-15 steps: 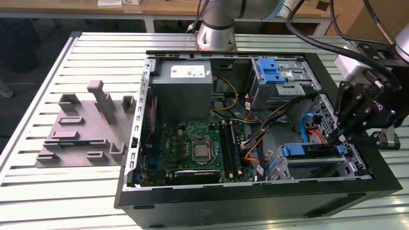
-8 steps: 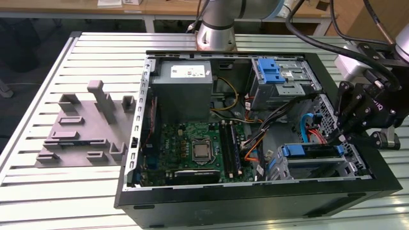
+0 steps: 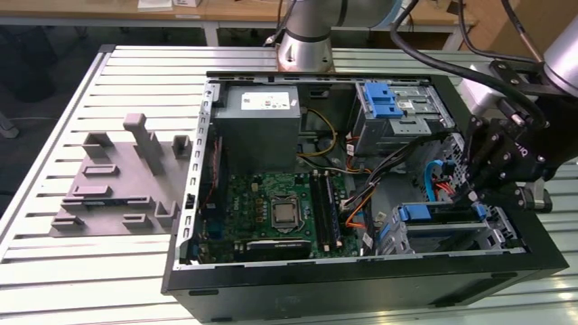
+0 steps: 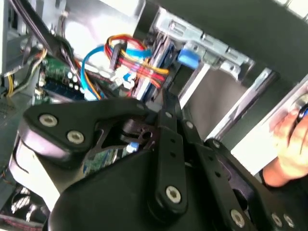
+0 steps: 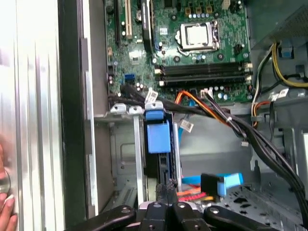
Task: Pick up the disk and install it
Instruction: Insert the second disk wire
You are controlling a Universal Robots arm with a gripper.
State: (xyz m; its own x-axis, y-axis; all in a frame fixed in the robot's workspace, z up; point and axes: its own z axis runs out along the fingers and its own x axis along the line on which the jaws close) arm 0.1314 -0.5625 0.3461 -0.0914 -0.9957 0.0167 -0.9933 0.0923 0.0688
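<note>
One arm was at work, per the exterior view. The gripper [image 3: 473, 195] hung inside the open computer case [image 3: 361, 284], which stood toward the table [image 3: 54, 271] edge on the exterior view's right. It was at the disk [image 3: 442, 215], which sat in the lower bay. Judged risk: the black arm cables [image 3: 424, 54] snagging on the upper drive cage [image 3: 397, 108].

In the second wrist view, the gripper [image 4: 163, 103] was close to the coloured cables [image 4: 130, 53]. A person's hand [image 4: 293, 139] rested near, a pinch hazard.

In the first wrist view, the gripper [image 5: 168, 192] met the disk [image 5: 158, 137] edge-on. Whether it was spread or pinching could not be told. The cable bundle [image 5: 216, 108] crossed just beside the bay and might be caught.
</note>
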